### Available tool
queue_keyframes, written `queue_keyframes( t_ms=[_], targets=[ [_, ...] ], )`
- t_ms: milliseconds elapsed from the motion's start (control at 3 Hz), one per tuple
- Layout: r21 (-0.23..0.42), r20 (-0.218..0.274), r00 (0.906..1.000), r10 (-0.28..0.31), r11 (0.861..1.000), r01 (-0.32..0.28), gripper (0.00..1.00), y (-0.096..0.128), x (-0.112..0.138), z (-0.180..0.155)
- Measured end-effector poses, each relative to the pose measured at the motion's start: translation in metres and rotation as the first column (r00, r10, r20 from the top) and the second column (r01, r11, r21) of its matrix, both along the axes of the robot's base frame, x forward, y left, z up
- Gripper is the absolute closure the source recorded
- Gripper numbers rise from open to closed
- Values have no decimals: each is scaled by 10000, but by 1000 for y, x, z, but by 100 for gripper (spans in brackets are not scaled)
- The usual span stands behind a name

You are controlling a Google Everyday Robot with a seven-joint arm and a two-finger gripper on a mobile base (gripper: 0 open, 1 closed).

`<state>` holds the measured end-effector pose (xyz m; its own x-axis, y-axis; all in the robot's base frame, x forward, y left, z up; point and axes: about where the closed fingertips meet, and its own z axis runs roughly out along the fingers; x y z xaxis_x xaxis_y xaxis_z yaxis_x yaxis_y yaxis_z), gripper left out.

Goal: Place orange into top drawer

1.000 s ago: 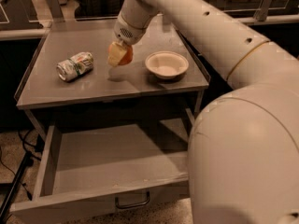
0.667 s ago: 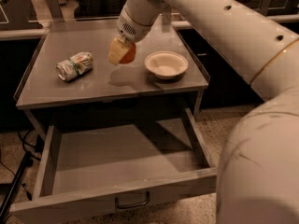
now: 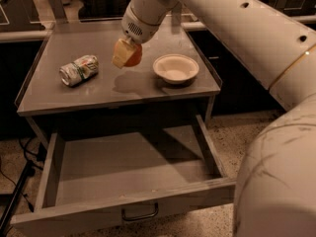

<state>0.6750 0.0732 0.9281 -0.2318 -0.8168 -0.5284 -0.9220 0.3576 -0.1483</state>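
Warm, dim light; a grey metal table fills the middle, with the gripper above its top toward 12 o'clock; speckled stone floor at 3 o'clock; black cables lie on it at 8 o'clock; a pale rail runs behind at 10 o'clock.

Open drawer; gripper between can, bowl.

No lettering can be read anywhere; the green-and-white label on the crushed can, lying on the table, is illegible. The pincer hangs above the table between can and white bowl, clasping the orange.
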Motion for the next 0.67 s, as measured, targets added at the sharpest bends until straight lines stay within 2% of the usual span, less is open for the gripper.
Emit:
queue_keyframes(
  t_ms=[333,667],
  targets=[
    [197,-414,9990,-181,9996,189,100,0,-45,13],
    [-121,-1301,9896,-617,9981,606,100,7,-105,-3]
  ],
)
